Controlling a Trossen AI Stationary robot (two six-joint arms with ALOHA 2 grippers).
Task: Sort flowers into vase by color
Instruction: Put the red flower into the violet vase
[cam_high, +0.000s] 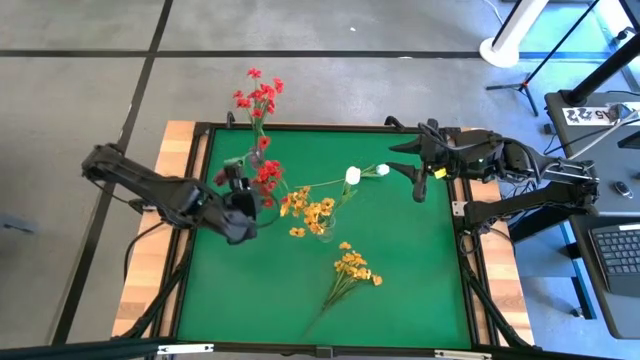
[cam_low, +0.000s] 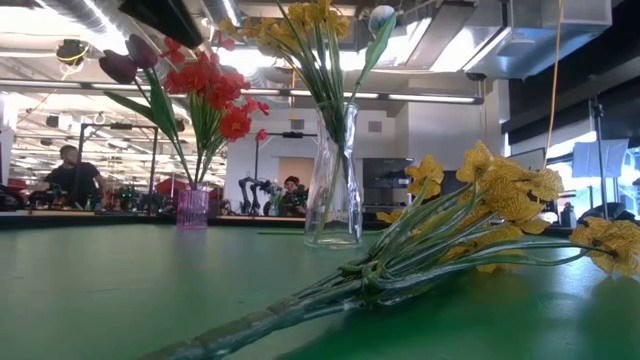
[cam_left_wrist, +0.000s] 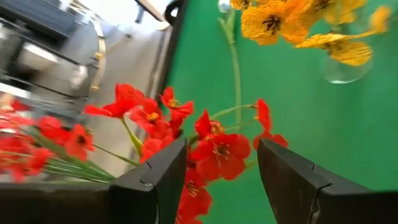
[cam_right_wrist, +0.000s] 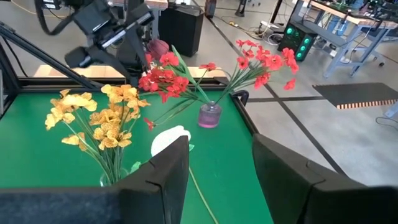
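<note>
Left tool (cam_high: 243, 196): over the counter's (cam_high: 400, 290) left part, just beside the red flowers (cam_high: 266, 178); in its wrist view, fingers (cam_left_wrist: 163, 177) apart with red blooms between them, a grip not clear, cannot tell.
Right tool (cam_high: 421, 190): near the counter's right edge, fingers apart, grasping nothing.
Pink vase (cam_low: 192, 208): upright at the far left, red flowers and a dark bud (cam_low: 118, 66) in it.
Clear vase (cam_low: 333, 195): upright mid-counter, yellow flowers (cam_high: 312, 211) and 1 white bloom (cam_high: 353, 175) in it.
Loose yellow bunch (cam_high: 350, 268): flat on the counter, nearer the front.
</note>
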